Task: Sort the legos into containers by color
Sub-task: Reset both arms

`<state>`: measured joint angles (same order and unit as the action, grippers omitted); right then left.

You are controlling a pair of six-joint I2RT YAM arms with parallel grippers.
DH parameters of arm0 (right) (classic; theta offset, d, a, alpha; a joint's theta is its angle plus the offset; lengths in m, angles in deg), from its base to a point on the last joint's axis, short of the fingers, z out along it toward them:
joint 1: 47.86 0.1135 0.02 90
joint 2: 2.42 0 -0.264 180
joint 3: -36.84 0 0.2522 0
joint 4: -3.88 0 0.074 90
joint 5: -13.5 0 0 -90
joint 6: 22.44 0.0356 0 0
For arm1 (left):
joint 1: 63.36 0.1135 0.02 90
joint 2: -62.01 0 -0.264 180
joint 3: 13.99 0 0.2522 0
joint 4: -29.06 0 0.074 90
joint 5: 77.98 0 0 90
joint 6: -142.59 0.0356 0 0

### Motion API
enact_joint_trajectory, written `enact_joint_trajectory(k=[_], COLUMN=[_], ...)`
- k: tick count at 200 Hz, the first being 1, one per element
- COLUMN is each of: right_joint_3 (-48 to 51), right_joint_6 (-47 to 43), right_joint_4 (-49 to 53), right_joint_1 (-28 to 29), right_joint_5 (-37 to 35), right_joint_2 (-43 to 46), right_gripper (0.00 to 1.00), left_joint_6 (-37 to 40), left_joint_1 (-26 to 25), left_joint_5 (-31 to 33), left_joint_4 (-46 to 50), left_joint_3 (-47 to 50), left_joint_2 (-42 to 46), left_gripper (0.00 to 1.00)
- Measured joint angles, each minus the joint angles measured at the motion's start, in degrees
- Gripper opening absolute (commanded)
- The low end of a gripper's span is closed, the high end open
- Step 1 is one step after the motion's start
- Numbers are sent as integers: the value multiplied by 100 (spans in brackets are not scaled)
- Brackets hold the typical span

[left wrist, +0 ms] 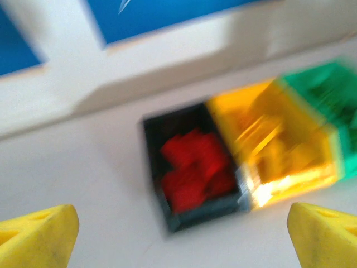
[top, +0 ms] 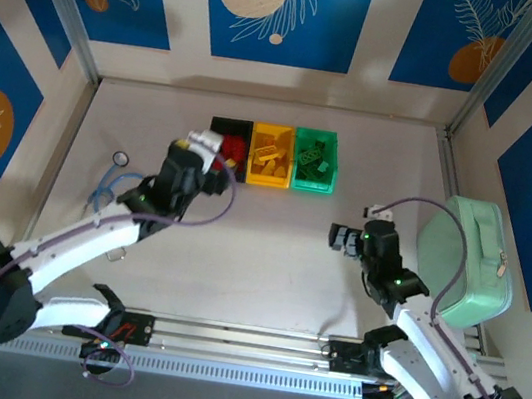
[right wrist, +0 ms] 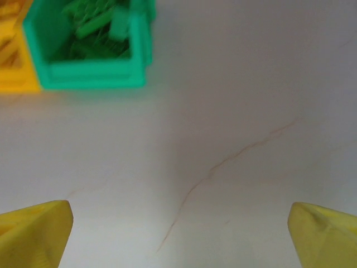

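near the black bin (left wrist: 153,167), the left gripper (left wrist: 184,237) is hovering released, the right gripper (right wrist: 178,234) likewise, since legos (left wrist: 192,170) are seemingly sitting sorted.

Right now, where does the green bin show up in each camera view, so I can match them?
Top external: green bin at upper centre, right end of the bin row.
Left wrist: green bin, blurred, at the upper right edge.
Right wrist: green bin in the upper left corner, green legos inside.
Shared landmark: the yellow bin adjoins its left side in every view.
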<state>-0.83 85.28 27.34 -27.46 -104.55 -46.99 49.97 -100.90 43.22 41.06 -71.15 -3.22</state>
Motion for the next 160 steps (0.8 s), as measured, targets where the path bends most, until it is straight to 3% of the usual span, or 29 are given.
enact_joint_trajectory(k=[20,40,69,92,124,135,160], right_joint_3=[197,728,1191,1078,562,603,859], right_joint_6=[-354,-549,-564,-597,-748,-804,-925], right_joint_4=[-623,-1714,-2885,-3888,-5222,-5947,-6465], right_joint_1=[-361,-846,-1679,-1786,-1856,-1867,-1759], right_joint_5=[111,402,706,933,1075,1104,1054], right_joint_2=[142,-48,-1204,-2260,-3652,-4083,-4229], right_gripper=[99,99,99,99,99,99,99], left_joint_6=[33,122,354,601,831,850,874], left_joint_1=[31,240,964,1683,2203,2339,2485], left_joint_5=[909,1464,1738,1541,791,492,-212], left_joint_4=[2,-39,-1569,-3224,-4861,-4929,-5786], left_joint_3=[1368,2127,2621,2826,2815,2669,2787], left_joint_2=[564,1038,918,-415,-1998,-2197,-2210], left_gripper=[99,100,100,100,100,100,100])
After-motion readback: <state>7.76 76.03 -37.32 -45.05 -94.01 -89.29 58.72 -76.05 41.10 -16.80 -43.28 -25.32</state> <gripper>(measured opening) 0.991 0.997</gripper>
